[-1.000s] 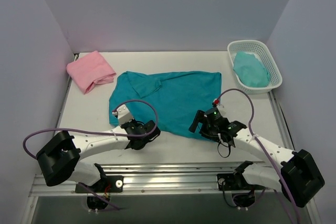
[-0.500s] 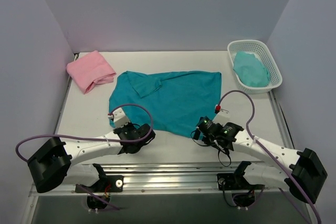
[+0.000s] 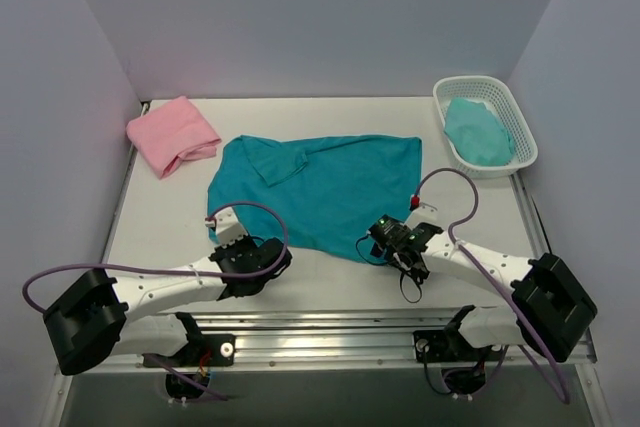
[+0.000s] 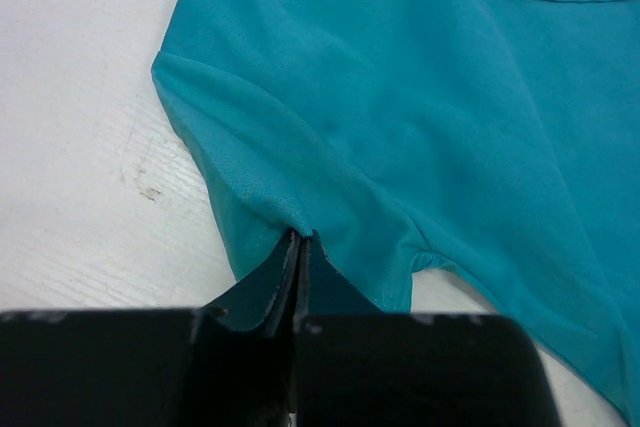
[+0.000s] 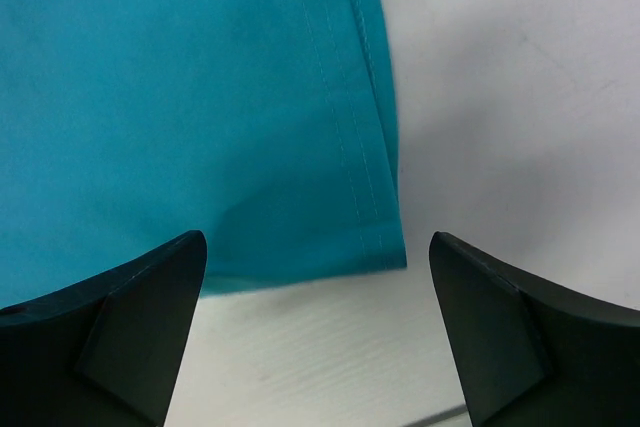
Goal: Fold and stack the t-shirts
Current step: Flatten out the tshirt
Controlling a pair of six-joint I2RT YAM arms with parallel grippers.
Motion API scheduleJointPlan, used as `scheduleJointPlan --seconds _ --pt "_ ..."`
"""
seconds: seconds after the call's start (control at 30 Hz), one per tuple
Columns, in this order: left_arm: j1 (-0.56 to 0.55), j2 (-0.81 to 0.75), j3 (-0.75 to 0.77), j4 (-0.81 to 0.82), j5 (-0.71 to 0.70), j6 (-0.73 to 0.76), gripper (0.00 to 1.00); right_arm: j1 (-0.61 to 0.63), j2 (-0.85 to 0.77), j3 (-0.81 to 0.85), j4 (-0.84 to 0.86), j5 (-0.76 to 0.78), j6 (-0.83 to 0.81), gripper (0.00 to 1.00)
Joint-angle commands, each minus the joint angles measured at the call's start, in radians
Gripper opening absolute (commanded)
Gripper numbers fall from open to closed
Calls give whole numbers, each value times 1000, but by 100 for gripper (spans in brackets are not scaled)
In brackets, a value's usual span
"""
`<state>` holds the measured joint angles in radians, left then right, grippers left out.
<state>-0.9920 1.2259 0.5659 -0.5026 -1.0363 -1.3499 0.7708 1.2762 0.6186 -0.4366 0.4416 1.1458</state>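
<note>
The teal t-shirt (image 3: 325,192) lies spread out in the middle of the white table (image 3: 160,217). My left gripper (image 3: 272,249) is at the shirt's near left edge. In the left wrist view the gripper (image 4: 300,245) is shut on a pinch of the teal cloth (image 4: 420,97). My right gripper (image 3: 380,239) is at the shirt's near right corner. In the right wrist view this gripper (image 5: 315,252) is open, and the hemmed corner of the shirt (image 5: 180,97) lies flat on the table between its fingers. The pink t-shirt (image 3: 172,134) lies folded at the back left.
A white basket (image 3: 520,122) stands at the back right with a lighter teal cloth (image 3: 478,132) in it. Grey walls close in the table on the left, back and right. A metal rail (image 3: 320,332) runs along the near edge.
The right gripper has lowered and shifted slightly right at the teal shirt's near edge. The right arm's elbow has swung in. The shirt has hardly moved.
</note>
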Motion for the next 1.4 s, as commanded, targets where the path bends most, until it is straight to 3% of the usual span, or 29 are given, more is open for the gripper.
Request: scheduleJointPlan --seconds 0.0,0.1,0.2,0.3,0.4,0.47,0.5,0.73,0.83,0.97,1.07,1.2,1.37 --pt "1 -29 -17 52 4 35 2 -73 32 20 65 8 -55 88" --pt "1 -32 -20 44 4 35 2 -105 58 17 116 -23 -92 73" --pt "1 -36 -24 42 2 34 2 -113 86 21 154 -50 -110 47" --pt "1 -34 -26 42 2 32 2 -114 112 27 171 -75 -112 40" --pt "1 -28 -31 49 1 34 2 -113 115 15 191 -99 -113 24" --pt "1 -19 -31 58 2 31 2 -113 109 -2 200 -106 -113 3" --pt "1 -16 -29 61 4 32 2 -113 103 -6 202 -106 -112 0" --pt "-8 12 8 52 -5 55 2 -81 6 6 146 -45 -110 0" --pt "-66 -23 87 -121 -77 -1 2 -33 -64 85 60 12 -109 0" --pt "-169 -98 291 -582 -194 -197 2 44 -178 263 -77 138 -115 0" --pt "-220 -173 394 -758 -237 -227 2 74 -287 355 -151 161 -155 0" --pt "-229 -307 555 -624 -231 163 2 78 -409 543 -192 169 -236 0" --pt "-231 -385 727 -346 -214 658 2 76 -419 782 -304 239 -316 0"
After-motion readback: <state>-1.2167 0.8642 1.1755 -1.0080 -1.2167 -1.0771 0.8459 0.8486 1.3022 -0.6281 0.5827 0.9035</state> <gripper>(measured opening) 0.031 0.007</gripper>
